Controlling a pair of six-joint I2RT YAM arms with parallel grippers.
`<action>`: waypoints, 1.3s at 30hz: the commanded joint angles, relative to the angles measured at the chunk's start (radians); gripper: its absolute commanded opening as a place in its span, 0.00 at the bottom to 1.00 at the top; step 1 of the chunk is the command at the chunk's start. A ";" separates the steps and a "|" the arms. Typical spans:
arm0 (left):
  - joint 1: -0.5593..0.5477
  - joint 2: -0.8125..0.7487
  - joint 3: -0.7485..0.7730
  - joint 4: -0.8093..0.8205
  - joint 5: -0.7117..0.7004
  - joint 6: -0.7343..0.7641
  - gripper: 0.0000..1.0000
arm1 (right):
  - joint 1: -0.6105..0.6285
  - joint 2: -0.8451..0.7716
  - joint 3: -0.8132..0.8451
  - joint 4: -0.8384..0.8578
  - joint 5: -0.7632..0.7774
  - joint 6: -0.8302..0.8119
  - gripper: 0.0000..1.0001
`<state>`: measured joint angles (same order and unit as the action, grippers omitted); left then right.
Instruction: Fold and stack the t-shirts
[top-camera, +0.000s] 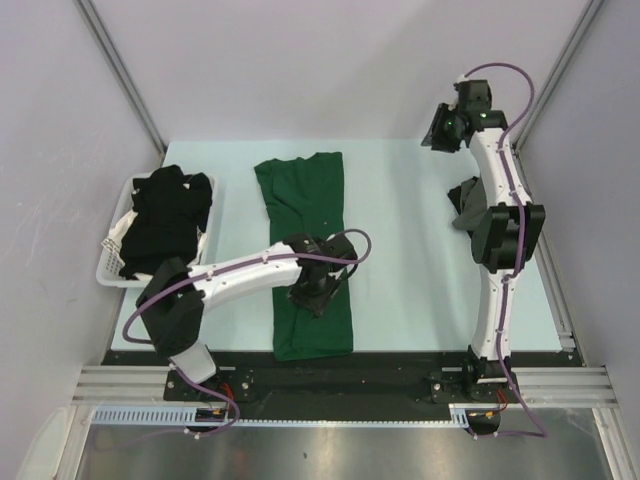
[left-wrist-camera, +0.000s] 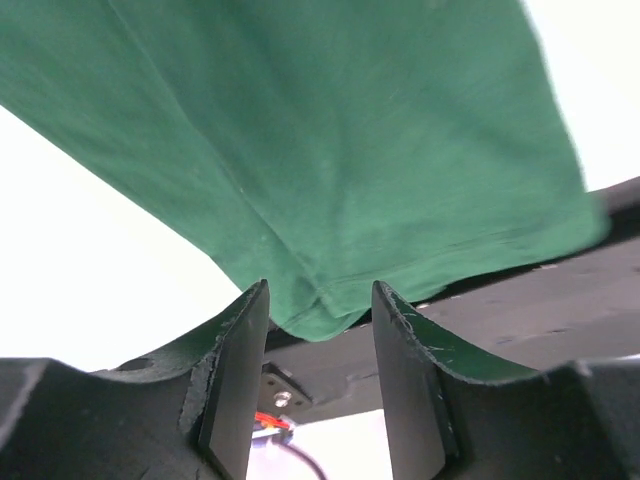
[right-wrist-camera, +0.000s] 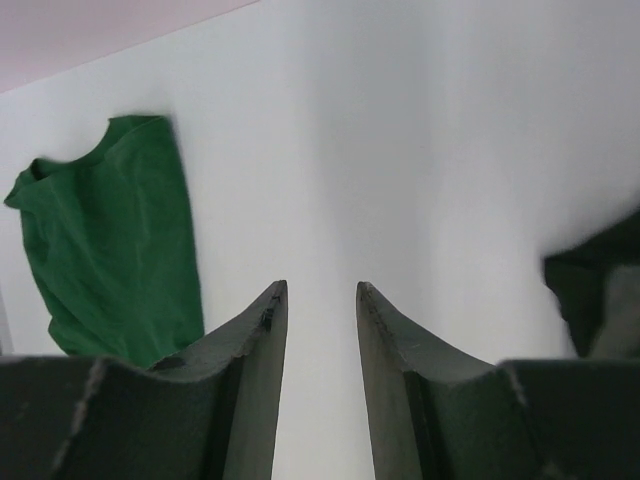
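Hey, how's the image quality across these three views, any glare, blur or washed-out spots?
Top external: evenly lit and sharp, no glare on the table. Left wrist: table blown out to white, green t-shirt slightly soft at its right edge. Right wrist: table washed out, with a faint grey shadow down the middle.

The table (top-camera: 420, 290) has a pale, plain top that runs back to the far wall. A green shirt (top-camera: 305, 200) lies flat on it, left of centre, folded into a long narrow band. Its collar is toward the far side and its hem reaches the near edge, at the black strip (top-camera: 400, 365). A white slatted basket (top-camera: 108, 262) sits on the table's left edge, well apart from the shirt, with black shirts (top-camera: 165, 220) heaped in it.
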<state>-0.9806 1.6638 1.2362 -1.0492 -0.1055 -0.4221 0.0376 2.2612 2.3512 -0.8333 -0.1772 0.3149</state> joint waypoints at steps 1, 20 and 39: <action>0.039 -0.067 0.107 0.008 -0.034 -0.026 0.52 | 0.061 0.072 0.049 0.175 -0.097 0.015 0.39; 0.287 -0.185 0.094 -0.034 -0.027 -0.098 0.57 | 0.197 0.189 0.018 0.306 -0.289 0.070 0.39; 0.286 -0.490 -0.484 0.173 0.289 -0.181 0.64 | 0.222 -0.479 -0.578 0.128 0.005 -0.051 0.41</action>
<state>-0.6926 1.2091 0.7902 -0.9722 0.0902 -0.5873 0.2478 1.8259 1.7901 -0.6403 -0.2279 0.2825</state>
